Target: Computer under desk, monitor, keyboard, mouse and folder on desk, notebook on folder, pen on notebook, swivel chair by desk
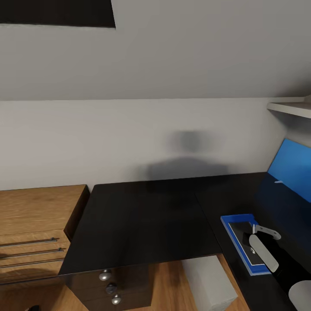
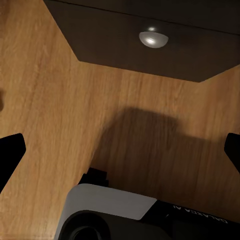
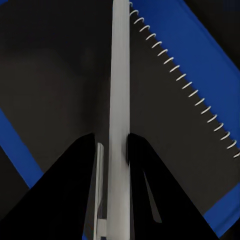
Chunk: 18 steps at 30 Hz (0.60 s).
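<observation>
One black bench point(image 1: 142, 216) stands against the wall, with three silver knobs point(image 1: 111, 288) on its drawer front. On the bench lie one blue folder point(image 1: 229, 222) and one grey notebook point(image 1: 239, 228) atop it. One pen point(image 3: 120, 100) shows above the notebook. One grey computer point(image 1: 209, 283) stands under the bench; one wooden dresser point(image 1: 34, 224) stands beside it with three bar handles.

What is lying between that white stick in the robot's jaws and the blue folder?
The notebook: the right wrist view shows the pen, gripped in the right gripper, over its dark spiral-bound cover, with the folder showing beyond the notebook's edges.
</observation>
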### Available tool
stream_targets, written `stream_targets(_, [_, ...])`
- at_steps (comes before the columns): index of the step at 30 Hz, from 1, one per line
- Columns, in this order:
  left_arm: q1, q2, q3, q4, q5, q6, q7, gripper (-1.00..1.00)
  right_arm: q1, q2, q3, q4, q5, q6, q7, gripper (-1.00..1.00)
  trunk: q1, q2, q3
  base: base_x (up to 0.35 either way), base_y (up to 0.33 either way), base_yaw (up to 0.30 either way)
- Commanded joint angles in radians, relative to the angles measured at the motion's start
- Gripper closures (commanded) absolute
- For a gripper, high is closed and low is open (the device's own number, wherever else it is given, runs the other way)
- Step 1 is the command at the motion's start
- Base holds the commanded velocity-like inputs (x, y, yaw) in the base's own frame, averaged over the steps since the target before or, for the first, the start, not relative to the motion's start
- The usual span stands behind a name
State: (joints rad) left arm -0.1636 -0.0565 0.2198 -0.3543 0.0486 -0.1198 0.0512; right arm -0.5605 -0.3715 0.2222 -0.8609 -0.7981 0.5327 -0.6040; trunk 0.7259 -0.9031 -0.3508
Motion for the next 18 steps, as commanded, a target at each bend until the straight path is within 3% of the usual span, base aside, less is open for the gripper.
stream_targets(1, [0.000,0.000,0.000,0.000,0.005,-0.003,0.002,-1.00,-0.001,-0.001,0.005,-0.001,-0.008,0.001,-0.008,1.00,0.000,-0.001,-0.001,-0.002,0.000,0.000])
stream_targets(18, [0.000,0.000,0.000,0.000,0.005,-0.003,0.002,-1.00,-0.001,0.003,0.005,-0.001,-0.007,0.001,-0.008,1.00,0.000,-0.001,-0.001,0.000,0.000,0.000])
